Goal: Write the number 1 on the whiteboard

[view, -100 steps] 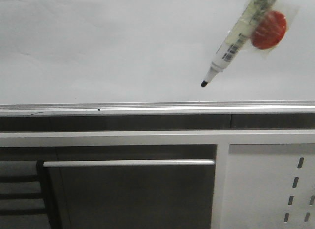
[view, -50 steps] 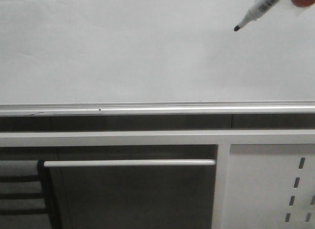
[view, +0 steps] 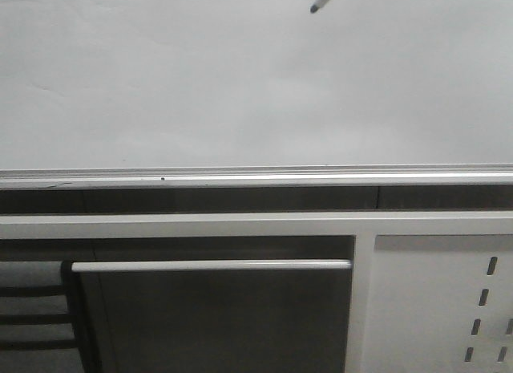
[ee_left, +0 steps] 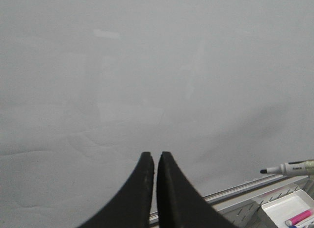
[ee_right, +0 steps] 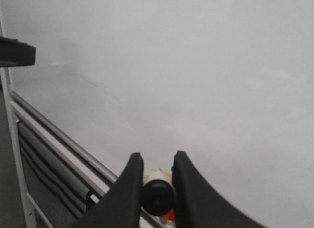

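marker (ee_right: 158, 197) sits pinched between my right gripper (ee_right: 157, 181) jaws, butt end toward the wrist camera, barrel running away from me toward the whiteboard (view: 200, 84). light, rigid plastic tube, smooth and probably a bit slippery; a mid-barrel hold as i have now seems right, firm enough that the tip won't skate sideways when pressed. board looks glossy and stiff, so i judge only light pressure is needed.

left gripper (ee_left: 155, 162) is pressed together on nothing, facing bare board, idle.

no number 1 on the board in any view; surface ahead of both tools is blank.

what each view gives: front view catches only the black tip and a bit of the nib end, up at the frame's top edge, and i can't tell whether it touches the board. left wrist view shows the marker side-on past my left fingers, tip pointing along the board above the aluminium rail (view: 240, 179) (also a white tray (ee_left: 289, 211) with a pink pen (ee_left: 298, 218)). right wrist view hides the tip behind the barrel.
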Available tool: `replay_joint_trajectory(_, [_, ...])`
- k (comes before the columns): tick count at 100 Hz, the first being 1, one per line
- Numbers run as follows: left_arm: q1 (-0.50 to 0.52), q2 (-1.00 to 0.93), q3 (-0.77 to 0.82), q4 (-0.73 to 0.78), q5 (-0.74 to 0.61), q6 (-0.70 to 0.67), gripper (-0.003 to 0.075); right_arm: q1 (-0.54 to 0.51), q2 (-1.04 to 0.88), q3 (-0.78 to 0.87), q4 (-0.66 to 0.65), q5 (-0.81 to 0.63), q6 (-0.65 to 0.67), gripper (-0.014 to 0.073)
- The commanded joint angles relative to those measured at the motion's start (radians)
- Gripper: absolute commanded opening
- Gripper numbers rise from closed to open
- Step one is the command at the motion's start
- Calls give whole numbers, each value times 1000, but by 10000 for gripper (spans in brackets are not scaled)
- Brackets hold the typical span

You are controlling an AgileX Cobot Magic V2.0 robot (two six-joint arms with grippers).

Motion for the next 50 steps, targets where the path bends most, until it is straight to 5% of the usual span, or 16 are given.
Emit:
replay_joint_trajectory(1, [3, -6, -26, -8, 0, -10, -20, 13, 36, -41, -19, -140, -8, -43])
replay_joint_trajectory(50, [3, -6, -26, -6, 0, -10, -20, 13, 210, -106, -61, -279, -8, -44])
